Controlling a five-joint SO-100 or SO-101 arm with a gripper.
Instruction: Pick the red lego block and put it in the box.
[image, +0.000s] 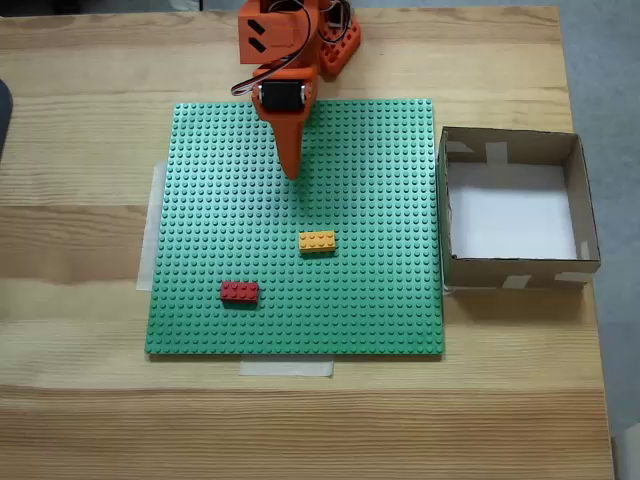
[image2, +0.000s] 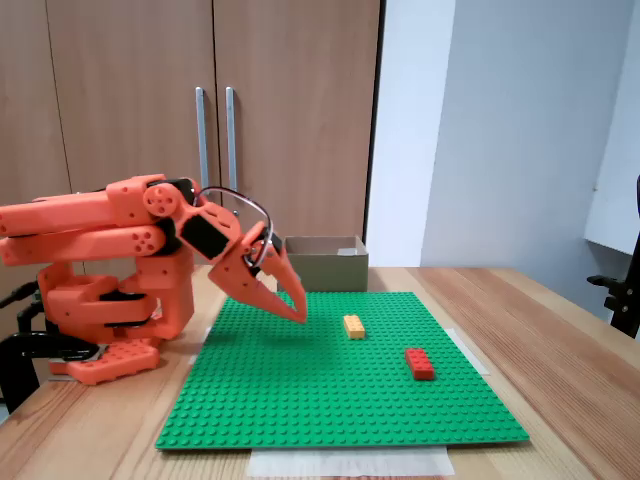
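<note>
From the top-down fixed view, the gripper (image: 292, 170) hung over the far half of the green baseplate (image: 380, 160), pointing toward the near edge with nothing in it. Its fingers read as one orange wedge from here, so whether they were parted I could not tell. The red lego block (image: 239, 292) lay flat on the baseplate near its near-left corner, long side running left to right. The yellow-orange brick (image: 317, 241) sat a little farther and to the right, well apart from it. The box (image: 510, 147) stood off the baseplate's right edge, white floor bare.

From the side-on fixed view, the gripper (image2: 293, 301) tilted down above the baseplate (image2: 300, 400), tips meeting at a point and pressed together as far as I could judge. The red lego block (image2: 419, 363) was nearer the camera and to the right; the yellow-orange brick (image2: 354, 326) lay between it and the arm. The box (image2: 325, 262) stood behind.

The block looked light, rigid and slick (possibly seated on the studs). Pinching across its short sides seemed best.
</note>
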